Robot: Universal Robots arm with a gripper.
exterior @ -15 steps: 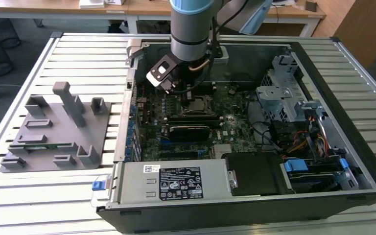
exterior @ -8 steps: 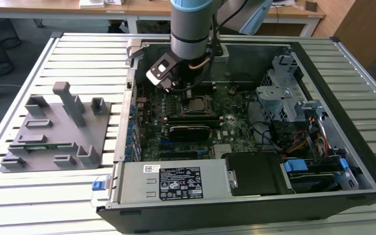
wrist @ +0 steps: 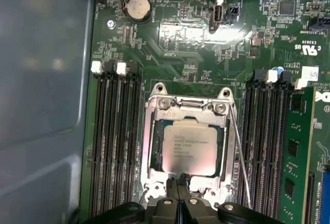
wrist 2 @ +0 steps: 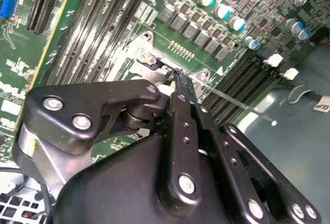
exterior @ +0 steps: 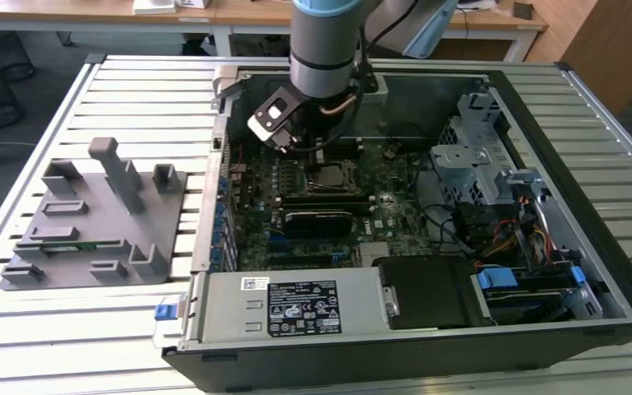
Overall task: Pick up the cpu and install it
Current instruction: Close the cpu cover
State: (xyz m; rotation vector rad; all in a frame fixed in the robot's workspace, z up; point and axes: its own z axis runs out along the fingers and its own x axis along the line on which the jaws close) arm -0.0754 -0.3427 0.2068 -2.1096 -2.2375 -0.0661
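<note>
Silver-topped, flat square cpu (wrist: 193, 147) lies level inside the bare-metal socket frame (wrist: 153, 146) on the green motherboard (wrist: 170, 38); its pale edge is ringed by the frame all round. The black two-finger gripper (wrist: 178, 204) stands at the frame's rim just beside the chip, fingers pressed together with nothing between them; contact with the frame cannot be told. A thin steel wire lever (wrist: 240, 154) runs along one side of the frame. Banks of long black memory slots (wrist: 114, 141) flank the socket closely on both sides, and a long green memory stick (wrist: 296, 152) stands upright just past one bank. A round silver coin cell (wrist: 138, 7) sits well apart. In the second wrist view, a row of silver-capped capacitors (wrist 2: 215, 4) lines the board beyond the fingertips. At the exterior view's left, a grey moulded fixture block (exterior: 85, 218) rests on the slatted metal table (exterior: 75, 329); a grey power supply box (exterior: 294, 304) fills the case's lower middle.
</note>
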